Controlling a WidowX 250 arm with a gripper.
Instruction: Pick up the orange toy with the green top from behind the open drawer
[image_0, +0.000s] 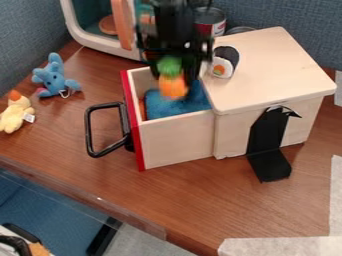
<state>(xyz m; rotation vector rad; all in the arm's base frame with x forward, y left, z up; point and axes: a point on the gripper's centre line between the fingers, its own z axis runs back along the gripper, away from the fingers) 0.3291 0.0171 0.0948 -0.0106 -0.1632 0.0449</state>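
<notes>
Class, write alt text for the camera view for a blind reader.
A black robot hand holds an orange and green toy over the open drawer of a wooden box; a blue plush and a yellow plush lie at left.

1. The gripper (178, 81) is black; the toy vegetable (173, 87) is bright green on top, orange below.
2. The drawer (178, 141) is pale wood with a red front (133, 131) and black handle (93, 131); the cloth (175, 106) is blue.
3. The cabinet (272, 65) is pale wood; the stand (266, 142) is black.
4. The sushi toy (223, 62) shows black, white and orange.
5. One plush (53, 76) is blue; the other (15, 114) is yellow with an orange beak.
6. The tabletop (200, 200) is reddish brown, streaked with wood grain.
</notes>
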